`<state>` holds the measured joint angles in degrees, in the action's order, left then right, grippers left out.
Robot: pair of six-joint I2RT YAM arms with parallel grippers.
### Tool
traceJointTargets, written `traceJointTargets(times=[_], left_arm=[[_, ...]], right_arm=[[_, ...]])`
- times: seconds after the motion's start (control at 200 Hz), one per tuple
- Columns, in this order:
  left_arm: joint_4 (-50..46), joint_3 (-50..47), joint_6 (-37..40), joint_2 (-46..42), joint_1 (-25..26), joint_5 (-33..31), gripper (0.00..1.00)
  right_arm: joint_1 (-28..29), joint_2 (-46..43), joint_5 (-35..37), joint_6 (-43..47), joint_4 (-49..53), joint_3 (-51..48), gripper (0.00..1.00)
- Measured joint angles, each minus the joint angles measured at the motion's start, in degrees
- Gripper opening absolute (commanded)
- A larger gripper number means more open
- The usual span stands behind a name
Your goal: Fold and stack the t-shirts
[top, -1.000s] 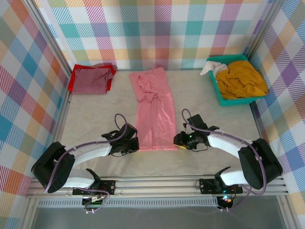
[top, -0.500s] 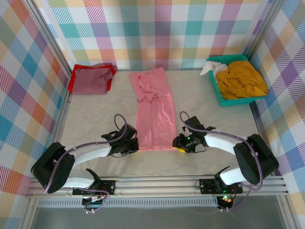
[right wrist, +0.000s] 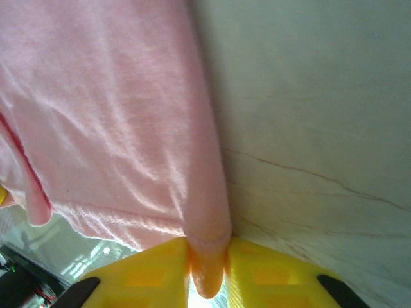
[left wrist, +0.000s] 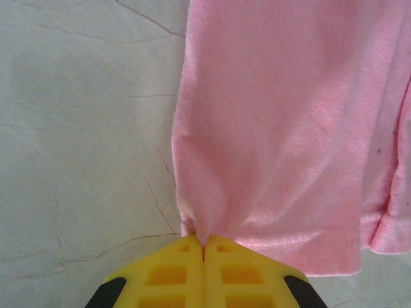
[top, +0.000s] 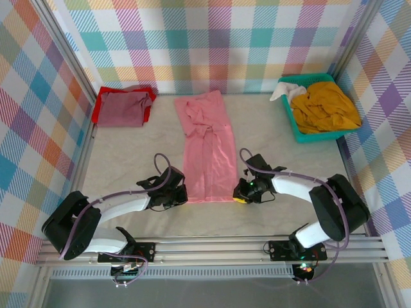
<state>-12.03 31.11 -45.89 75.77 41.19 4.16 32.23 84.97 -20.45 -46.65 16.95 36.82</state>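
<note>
A salmon-pink t-shirt [top: 209,151] lies folded into a long strip down the middle of the table. My left gripper [top: 182,196] is shut on its near-left hem corner; in the left wrist view the yellow fingers [left wrist: 173,273] pinch the pink cloth [left wrist: 282,115]. My right gripper [top: 239,194] is closed on the near-right hem corner, and the right wrist view has a roll of pink hem [right wrist: 207,250] squeezed between its yellow fingers [right wrist: 154,273]. A maroon t-shirt [top: 122,108] lies on a red one [top: 149,91] at the far left. A mustard-yellow t-shirt [top: 326,108] is heaped in the basket.
The teal plastic basket [top: 297,131] stands at the far right with a white cloth [top: 284,92] at its back corner. Plaid walls close in the table on three sides. A metal rail [top: 212,247] runs along the near edge.
My right gripper at the shirt's near-right corner has closed on the hem. The left gripper has kept its hold and not moved.
</note>
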Motion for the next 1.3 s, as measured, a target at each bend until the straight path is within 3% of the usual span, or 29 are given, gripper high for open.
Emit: traceJointTargets(times=[0.085,0.305,0.705,0.99,1.3], left_arm=[[0.0,-0.3,0.0,-1.0,0.0,-0.2,0.00],[-1.1,-1.9,-1.1,-4.2,0.8,-0.5,0.00],[-11.9,-6.0,-10.6,-24.0,11.8,-5.4,0.00],[-15.2,-7.9,-13.3,-23.9,14.2,-8.3,0.00],[-16.8,-1.9,-11.7,-23.9,12.2,-12.0,0.00]], right_arm=[[0.5,0.2,0.0,0.5,-0.3,0.8,0.00],[1.8,0.0,-1.1,1.5,-0.2,1.0,0.00],[6.8,-8.4,-5.6,4.0,2.2,-3.0,0.00],[7.3,-11.3,-6.1,4.0,3.7,-4.3,0.00],[6.8,-12.6,-3.6,4.6,6.7,0.9,0.00]])
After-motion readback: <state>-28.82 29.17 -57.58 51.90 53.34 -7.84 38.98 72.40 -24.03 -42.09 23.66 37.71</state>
